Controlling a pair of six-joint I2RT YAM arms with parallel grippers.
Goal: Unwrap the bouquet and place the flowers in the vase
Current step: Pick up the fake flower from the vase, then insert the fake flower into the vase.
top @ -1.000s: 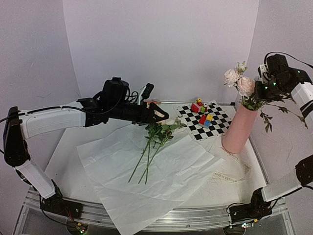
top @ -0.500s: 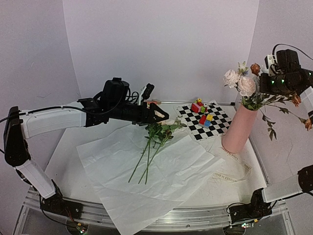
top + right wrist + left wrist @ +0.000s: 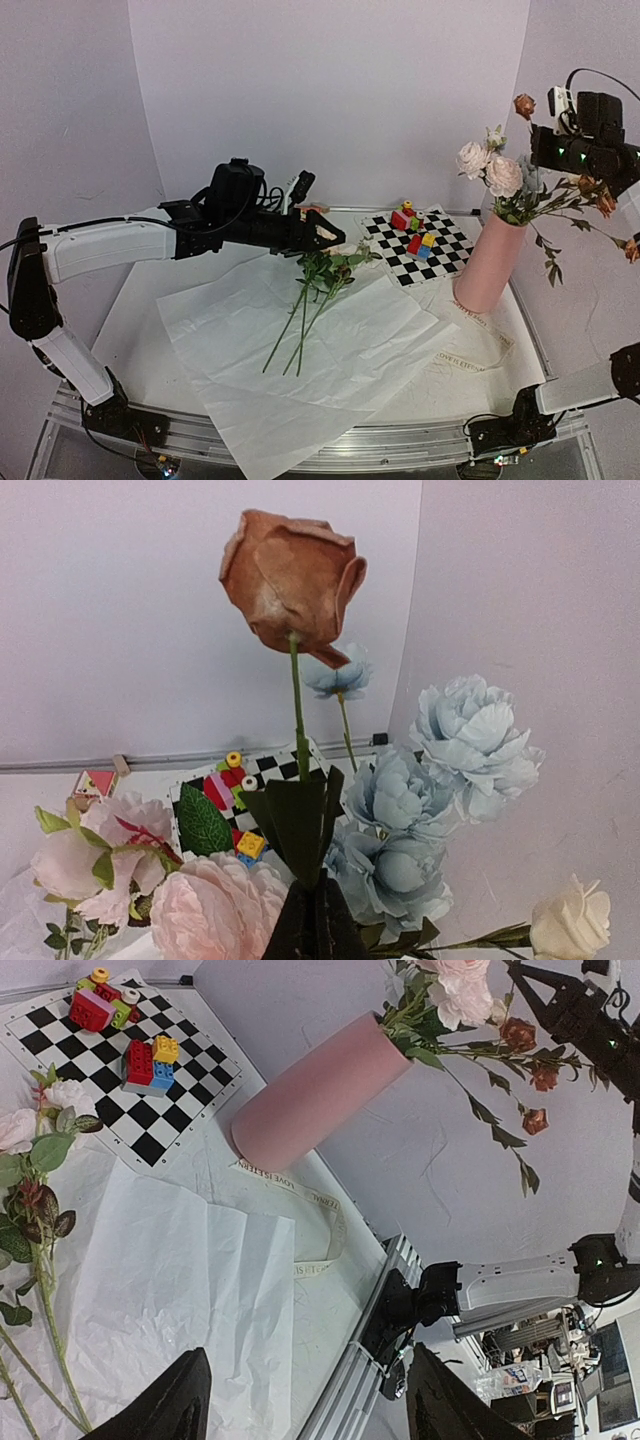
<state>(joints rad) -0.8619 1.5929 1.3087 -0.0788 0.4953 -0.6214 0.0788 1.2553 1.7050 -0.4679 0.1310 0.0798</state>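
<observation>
Where creased paper (image 3: pixel 340 350) spreads, a matte vase (image 3: pixel 490 265) holds ruffled flowers (image 3: pixel 503 175).

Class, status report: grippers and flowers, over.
Left gripper open, over loose stems on paper. Right gripper shut on brown rose, above vase. Blooms crowd vase mouth.

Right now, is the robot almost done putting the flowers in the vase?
About halfway. Done: the white paper lies opened flat, and pink roses stand in the vase. In hand: the right fingers are shut on the stem of a brownish rose above the vase. To do: a few flowers lie on the paper near the open left fingers.
</observation>
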